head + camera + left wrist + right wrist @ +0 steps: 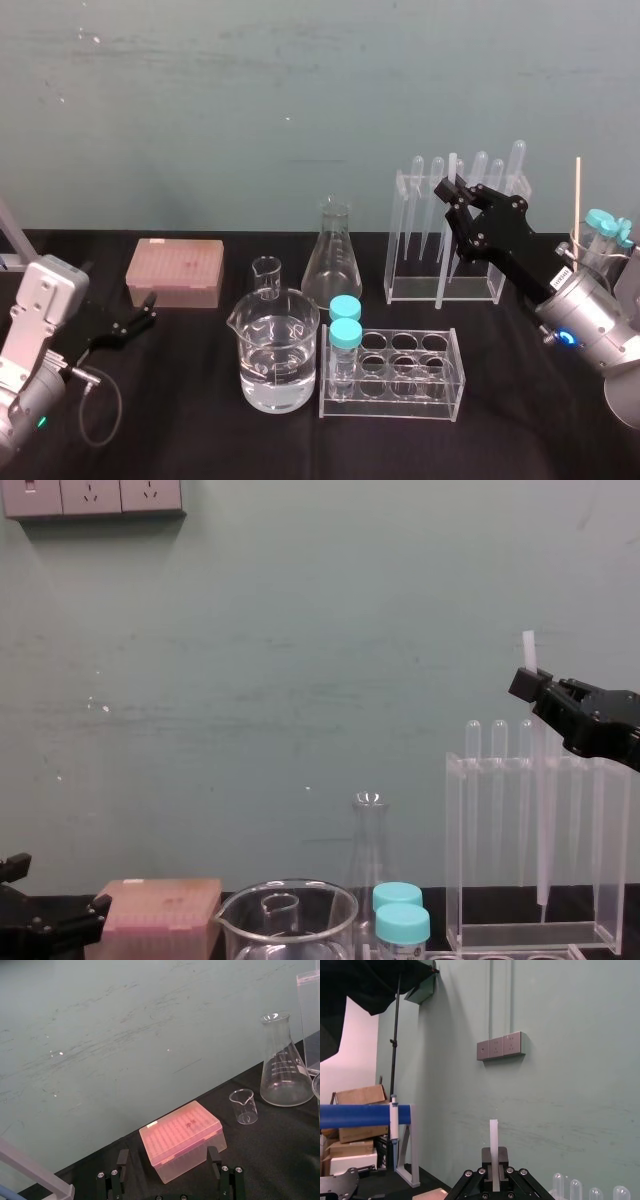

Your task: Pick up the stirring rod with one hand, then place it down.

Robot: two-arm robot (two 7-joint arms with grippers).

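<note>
LAB BENCH: The right gripper [452, 192] [528, 683] [493, 1162] pinches the rod [527, 648] [493, 1135] near its upper end. It holds the rod upright at the clear rack [400, 235] of pipettes [481, 172], on the right side of the black bench [180, 420]. Seen from the chest camera, a short stub of the rod stands above the black fingers. The rest hangs straight down among the pipettes, its lower end low in the rack, close above the base. Whether it touches the rack cannot be told. The right wrist camera looks along the gripper, with the rod rising between its closed fingers against the green wall [570, 1085]. The left gripper [143, 318] sits low at the bench's left side, near a pink tip box [175, 272]. Its fingers [121, 1160] are spread apart and hold nothing.
</note>
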